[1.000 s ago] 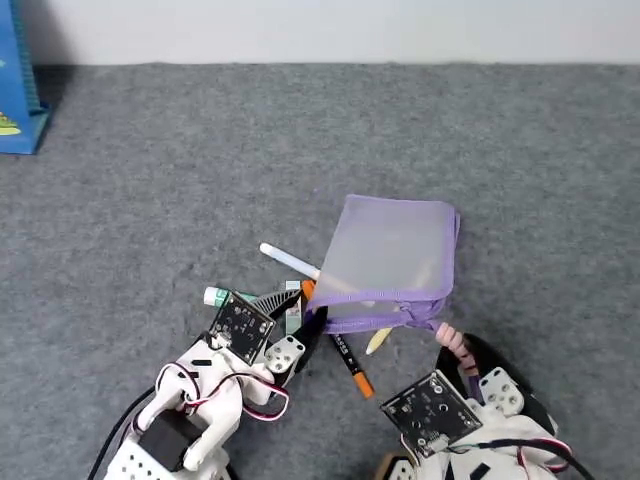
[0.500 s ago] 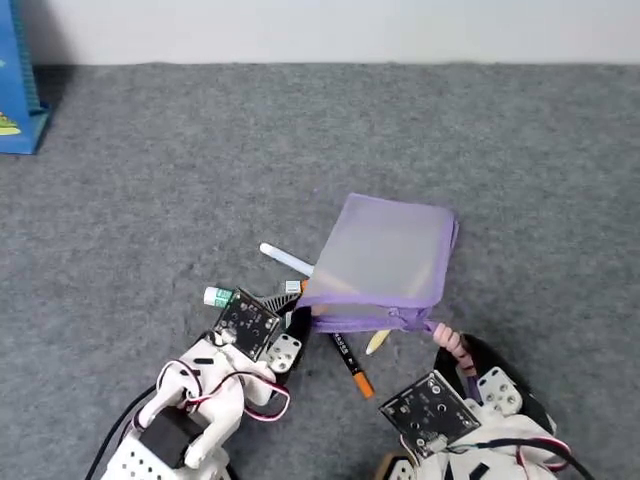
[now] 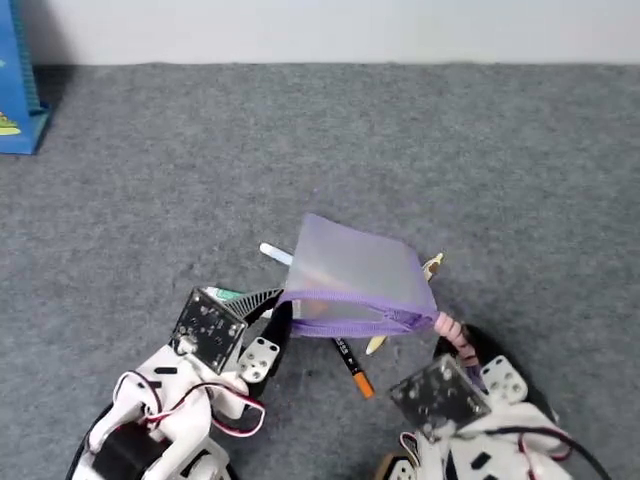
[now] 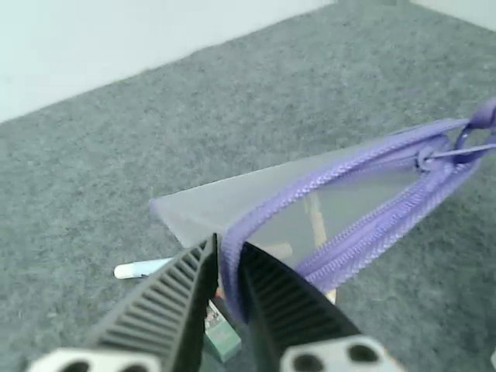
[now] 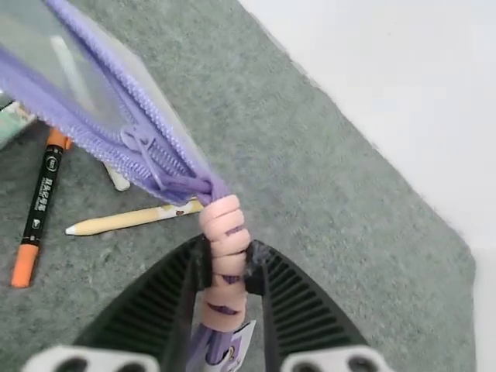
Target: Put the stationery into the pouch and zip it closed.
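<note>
The purple translucent pouch [image 3: 352, 272] hangs tilted above the carpet, held at both ends of its zipper edge. My left gripper [image 4: 227, 253] is shut on the purple zipper band at the pouch's left corner [image 3: 283, 310]. My right gripper [image 5: 226, 256] is shut on the pink coiled strap [image 3: 451, 333] at the zipper pull. The zipper [image 4: 364, 194] gapes open. Under the pouch lie a black-and-orange marker [image 3: 350, 367], a yellow pencil [image 5: 132, 218], a white pen [image 3: 274, 254] and a green-capped item [image 3: 226, 294]. A yellowish tip [image 3: 432, 265] pokes out past the pouch's far side.
A blue box [image 3: 18, 90] stands at the far left against the white wall. Grey carpet [image 3: 480, 160] covers the table, with free room behind and to both sides of the pouch. A small green-labelled item [image 4: 220, 338] lies below my left gripper.
The pouch has been lifted and tipped, its top swinging left and toward the arms. The left arm has pulled back and left with the corner. A yellowish tip now shows beyond the pouch.
</note>
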